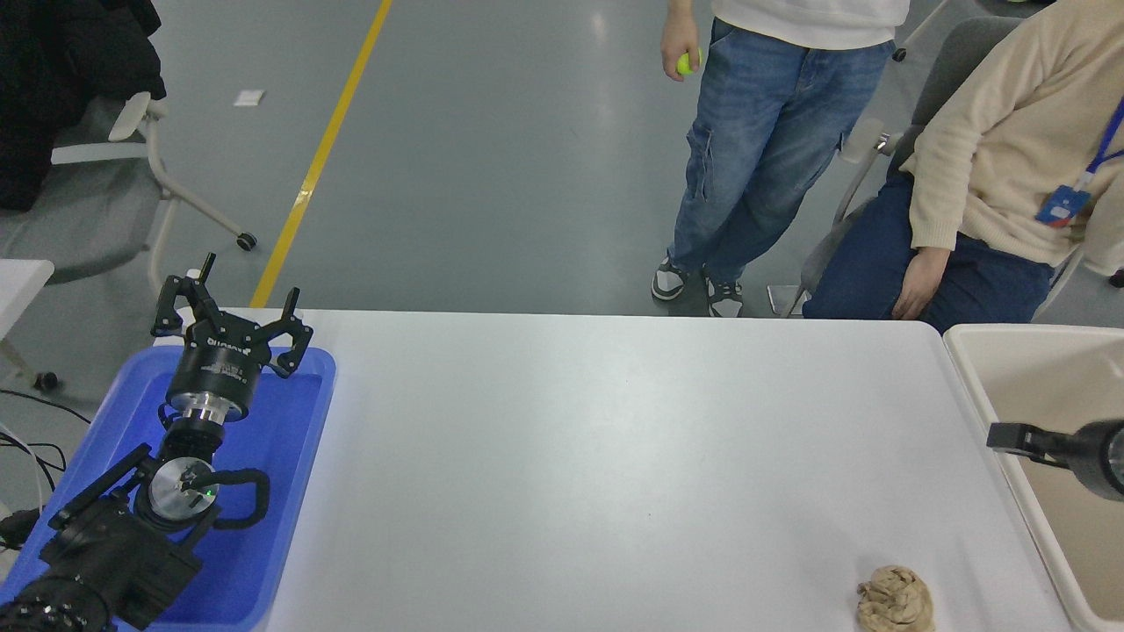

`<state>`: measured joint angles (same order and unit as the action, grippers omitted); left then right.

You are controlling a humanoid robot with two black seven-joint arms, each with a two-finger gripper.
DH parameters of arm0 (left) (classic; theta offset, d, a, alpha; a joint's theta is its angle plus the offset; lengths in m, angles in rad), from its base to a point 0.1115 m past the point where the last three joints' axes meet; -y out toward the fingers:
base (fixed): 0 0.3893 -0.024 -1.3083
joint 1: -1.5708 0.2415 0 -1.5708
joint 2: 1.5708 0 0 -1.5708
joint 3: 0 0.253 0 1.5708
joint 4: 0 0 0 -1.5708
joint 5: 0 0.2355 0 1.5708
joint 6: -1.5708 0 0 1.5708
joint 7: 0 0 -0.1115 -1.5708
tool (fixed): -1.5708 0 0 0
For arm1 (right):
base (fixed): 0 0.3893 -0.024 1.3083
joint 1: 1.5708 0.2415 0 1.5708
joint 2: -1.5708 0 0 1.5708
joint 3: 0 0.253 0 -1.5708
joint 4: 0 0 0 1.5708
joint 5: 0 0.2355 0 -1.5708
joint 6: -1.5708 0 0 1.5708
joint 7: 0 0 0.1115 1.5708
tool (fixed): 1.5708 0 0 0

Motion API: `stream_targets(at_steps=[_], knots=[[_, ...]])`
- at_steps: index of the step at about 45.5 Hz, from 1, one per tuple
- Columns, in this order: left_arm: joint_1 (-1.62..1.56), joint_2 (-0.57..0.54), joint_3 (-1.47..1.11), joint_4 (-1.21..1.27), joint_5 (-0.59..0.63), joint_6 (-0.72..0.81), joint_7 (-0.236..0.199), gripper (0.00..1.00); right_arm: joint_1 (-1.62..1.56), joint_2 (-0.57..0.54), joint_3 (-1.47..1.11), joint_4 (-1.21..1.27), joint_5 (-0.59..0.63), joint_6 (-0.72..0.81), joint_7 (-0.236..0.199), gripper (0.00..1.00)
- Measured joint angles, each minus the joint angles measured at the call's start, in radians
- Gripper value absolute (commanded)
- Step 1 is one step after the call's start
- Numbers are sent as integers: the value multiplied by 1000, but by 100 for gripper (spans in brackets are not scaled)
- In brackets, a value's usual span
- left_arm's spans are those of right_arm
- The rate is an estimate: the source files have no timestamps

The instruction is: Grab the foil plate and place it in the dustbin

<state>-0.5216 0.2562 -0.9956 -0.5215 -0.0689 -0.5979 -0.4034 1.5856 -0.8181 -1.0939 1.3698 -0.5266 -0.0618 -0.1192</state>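
I see my right gripper over the dustbin at 3 o'clock, grip state unclear; left gripper parked at 9 o'clock, fingers spread, holding nothing.

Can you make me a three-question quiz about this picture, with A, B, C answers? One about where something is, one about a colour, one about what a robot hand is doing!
1. Where is the paper ball?
A. on the white table's near right part
B. in the blue tray
C. in the dustbin

2. What colour is the tray under the left arm?
A. red
B. blue
C. green

3. How is the left gripper?
A. shut on foil
B. open, holding nothing
C. shut on the ball

Answers: 1 A, it lies on the tabletop beside the dustbin. 2 B, its rim is bright blue. 3 B, its fingers are spread with nothing between.
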Motion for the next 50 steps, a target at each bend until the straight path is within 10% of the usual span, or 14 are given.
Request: stream_targets(at_steps=[22, 50], knots=[[0, 0, 0, 0, 0, 1, 0, 100, 448, 144, -157, 48, 67, 659, 5, 100], [0, 0, 0, 0, 0, 2, 0, 100, 749, 317, -150, 56, 120, 837, 6, 100]])
